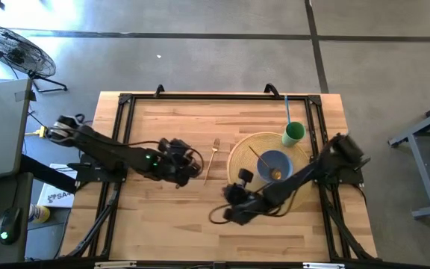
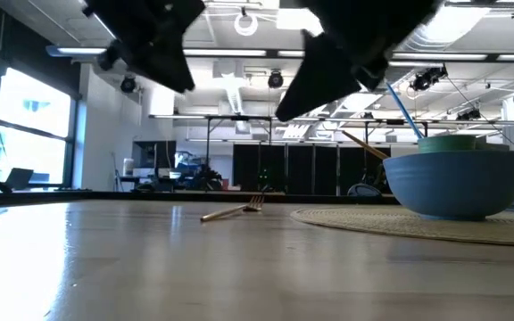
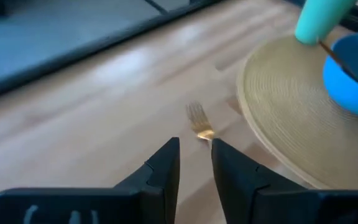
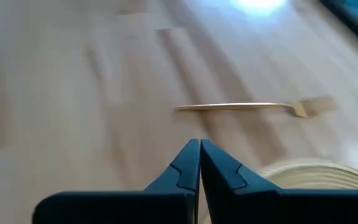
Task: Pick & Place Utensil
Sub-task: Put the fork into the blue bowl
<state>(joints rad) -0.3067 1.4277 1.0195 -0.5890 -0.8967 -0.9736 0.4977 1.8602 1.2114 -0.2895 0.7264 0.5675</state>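
Fork (image 1: pixel 213 158) lies just beyond left gripper (image 1: pixel 193 169) — untouched

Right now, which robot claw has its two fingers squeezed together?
The right gripper, beside the woven mat. The left gripper, near the gold fork, shows a gap.

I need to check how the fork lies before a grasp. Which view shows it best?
The right wrist view: the whole fork lies side-on, handle and tines clear. The high view shows it small, beside the mat. The low view shows it far off. The left wrist view shows mostly its tines.
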